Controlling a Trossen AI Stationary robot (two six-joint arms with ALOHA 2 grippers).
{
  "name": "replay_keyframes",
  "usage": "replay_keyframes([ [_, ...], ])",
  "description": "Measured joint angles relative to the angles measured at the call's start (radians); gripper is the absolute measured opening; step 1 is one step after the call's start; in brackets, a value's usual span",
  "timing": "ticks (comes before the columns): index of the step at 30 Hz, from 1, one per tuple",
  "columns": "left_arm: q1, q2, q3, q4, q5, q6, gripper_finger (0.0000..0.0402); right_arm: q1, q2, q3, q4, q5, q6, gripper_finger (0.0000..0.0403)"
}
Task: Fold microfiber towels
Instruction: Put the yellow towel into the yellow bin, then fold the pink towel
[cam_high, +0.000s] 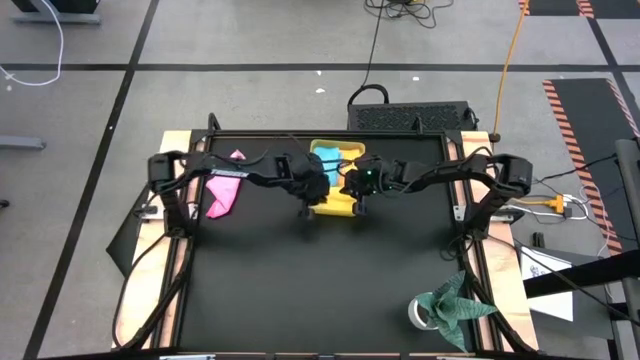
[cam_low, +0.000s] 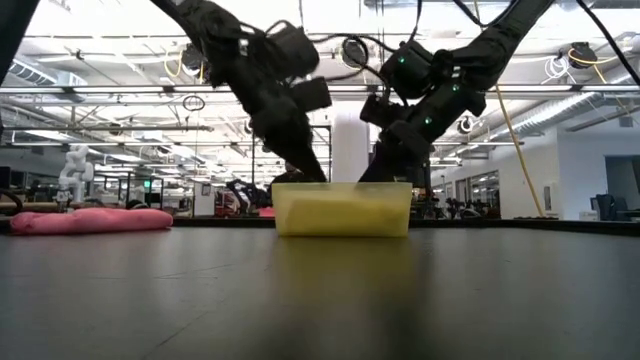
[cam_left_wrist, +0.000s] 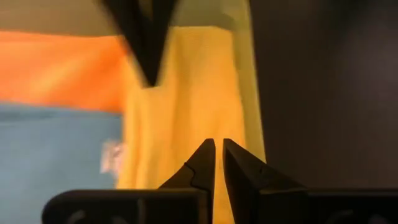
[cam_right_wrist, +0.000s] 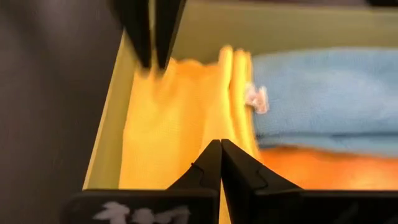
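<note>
A translucent yellow tray (cam_high: 338, 208) (cam_low: 340, 208) stands on the black table, a little toward its far edge. In it lie a yellow towel (cam_left_wrist: 193, 99) (cam_right_wrist: 174, 124), an orange towel (cam_left_wrist: 62, 68) (cam_right_wrist: 323, 168) and a light blue towel (cam_left_wrist: 56, 149) (cam_right_wrist: 323, 93). A pink towel (cam_high: 222, 195) (cam_low: 90, 220) lies in a heap at the table's left. My left gripper (cam_left_wrist: 219, 146) (cam_high: 312, 200) and right gripper (cam_right_wrist: 221, 146) (cam_high: 358, 200) slant down into the tray from opposite sides, each shut on the yellow towel. My left gripper pinches the yellow towel at one end (cam_left_wrist: 208, 134) between its two fingers, slanting down from the table's left. My fingers hide the pinched spot. The cloth rises a little to them (cam_right_wrist: 149, 68), and the rest lies in the tray. My right gripper pinches the yellow towel at the opposite end between its two fingers, slanting down from the table's right. A fold ridge (cam_right_wrist: 236, 93) runs up to my fingertips. Whether one layer or several, I cannot tell. The towel's middle stays in the tray.
A green-leaved plant in a white pot sits at the table's near right corner. The tray's wall (cam_right_wrist: 106, 143) stands close beside the yellow towel. Bare black tabletop stretches in front of the tray.
</note>
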Motion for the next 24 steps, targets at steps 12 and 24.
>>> replay_keyframes([
  [12, -0.076, -0.255, -0.004, -0.503, -0.464, -0.246, 0.0035, 0.008, 0.026, -0.002, 0.023, 0.157, -0.035, 0.0],
  [24, -0.091, -0.461, -0.304, -0.652, -0.629, -0.633, 0.0038, 0.157, -0.307, -0.13, 0.0, 0.157, -0.02, 0.0],
])
